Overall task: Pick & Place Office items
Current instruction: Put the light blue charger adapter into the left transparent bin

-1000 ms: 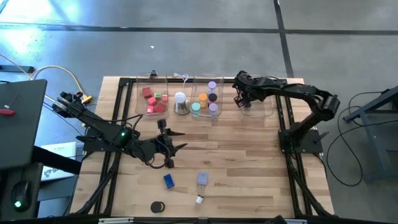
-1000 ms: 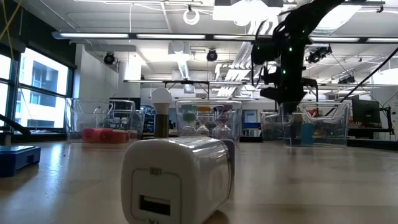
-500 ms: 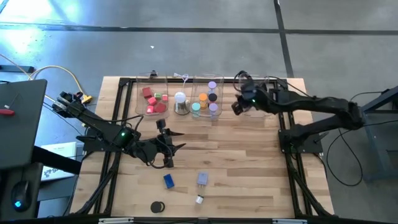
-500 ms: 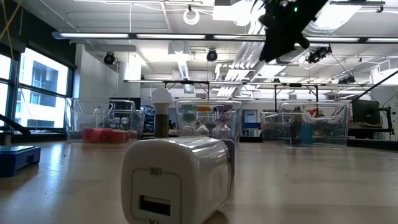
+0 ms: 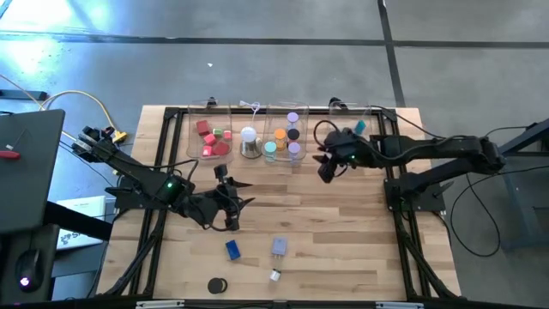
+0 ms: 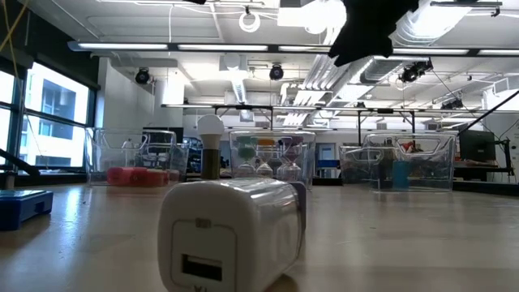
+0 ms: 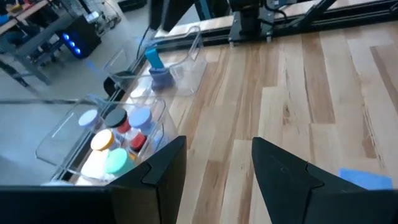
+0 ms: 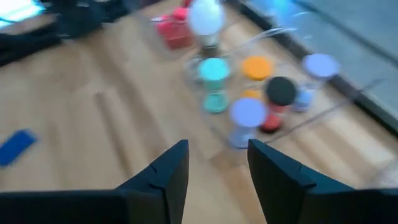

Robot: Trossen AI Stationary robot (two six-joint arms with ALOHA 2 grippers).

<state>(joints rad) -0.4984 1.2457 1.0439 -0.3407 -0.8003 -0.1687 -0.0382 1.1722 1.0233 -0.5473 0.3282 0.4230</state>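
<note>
Office items left on the tabletop [image 5: 343,223], the blue block [image 5: 232,250] and grey piece [image 5: 280,247], lie just front of your left claw [image 5: 233,206] (parted, empty); right claw [image 5: 327,166], also parted and empty, sits farther.

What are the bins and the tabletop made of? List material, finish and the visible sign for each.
Bins: seemingly clear rigid plastic, glossy; the room and the coloured pieces inside show straight through the walls, and the edges catch light.
Tabletop: wood, apparently butcher-block planks with a smooth, low-sheen finish; parallel strips of differing tan tones with grain lines show in the high view and the left wrist view.
</note>
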